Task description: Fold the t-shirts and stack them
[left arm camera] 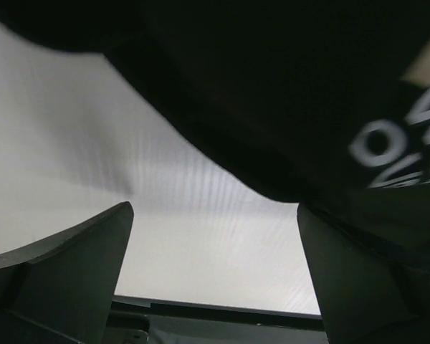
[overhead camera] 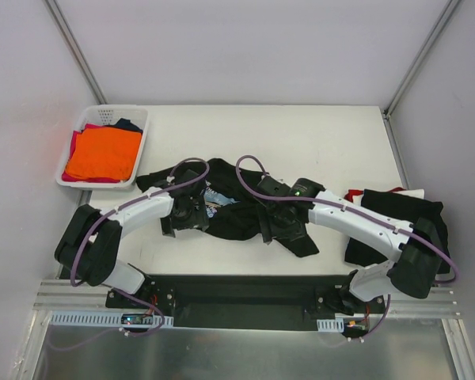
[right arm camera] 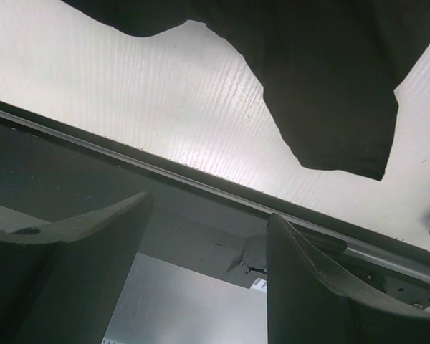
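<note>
Where the basket [overhead camera: 115, 113] stands: far-left corner of counter [overhead camera: 317, 142]; orange t-shirt [overhead camera: 103, 154] on top, red cloth [overhead camera: 73, 149] and navy cloth [overhead camera: 127, 124] beneath.
Printed black t-shirt [overhead camera: 233, 223]: crumpled right of basket, mid-counter.
Left fingers [left arm camera: 79, 279]: spread wide, empty.
Right fingers [right arm camera: 322, 287]: apart, empty.

Basket [overhead camera: 142, 136] far left on table [overhead camera: 301, 142], shirts [overhead camera: 103, 154] in it; crumpled shirt [overhead camera: 237, 226] centre; folded stack [overhead camera: 389, 202] right.
</note>
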Tool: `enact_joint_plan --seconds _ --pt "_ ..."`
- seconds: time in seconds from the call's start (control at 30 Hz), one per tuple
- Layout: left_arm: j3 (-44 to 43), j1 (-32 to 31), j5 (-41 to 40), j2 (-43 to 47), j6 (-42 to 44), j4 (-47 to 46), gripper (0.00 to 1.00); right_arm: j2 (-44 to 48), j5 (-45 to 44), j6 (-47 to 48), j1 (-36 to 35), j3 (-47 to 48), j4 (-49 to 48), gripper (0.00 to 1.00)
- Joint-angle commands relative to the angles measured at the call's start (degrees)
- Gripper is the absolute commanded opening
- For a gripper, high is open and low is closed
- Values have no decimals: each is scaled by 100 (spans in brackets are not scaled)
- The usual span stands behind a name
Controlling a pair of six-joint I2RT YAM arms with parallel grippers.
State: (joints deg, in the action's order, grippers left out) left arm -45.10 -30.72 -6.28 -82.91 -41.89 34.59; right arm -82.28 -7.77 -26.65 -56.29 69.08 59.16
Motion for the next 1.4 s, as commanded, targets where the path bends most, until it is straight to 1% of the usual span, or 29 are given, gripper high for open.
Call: enact_joint_plan --seconds 0.0,0.13,0.3,0.57,0.7,0.83,1.07,1.13,1.17,1.3,1.33,1.37 --pt "-648 -30 -83 -312 295 -207 99 -86 -190 37 -13 176 228 70" --pt "-1079 -22 -66 -655 374 -198 99 -262 -207 134 -22 325 237 70" --pt "-1133 -22 -22 -902 366 -224 99 -464 -242 283 -13 527 254 70" --pt "-711 -22 -48 -612 401 -233 99 -561 -234 345 30 545 219 71" --pt "-518 -22 39 -209 348 -216 99 -579 -207 363 57 554 202 71" --pt "-289 -22 5 -49 278 -224 99 -587 -172 354 48 528 175 71" --pt "-403 -22 -48 -540 339 -391 99 -552 -163 310 48 528 166 71" --pt "-543 -22 -31 -690 357 -426 99 -517 -181 292 48 510 184 72" --pt "-596 -13 -31 -848 374 -461 97 -500 -198 266 57 493 201 71" --pt "-868 -22 -57 -1165 436 -515 96 -359 -251 213 48 396 237 72" --pt "-912 -22 -75 -1218 462 -532 93 -315 -269 205 48 361 254 72" --pt "-939 -13 -75 -1314 480 -558 70 -306 -269 187 57 335 263 72"
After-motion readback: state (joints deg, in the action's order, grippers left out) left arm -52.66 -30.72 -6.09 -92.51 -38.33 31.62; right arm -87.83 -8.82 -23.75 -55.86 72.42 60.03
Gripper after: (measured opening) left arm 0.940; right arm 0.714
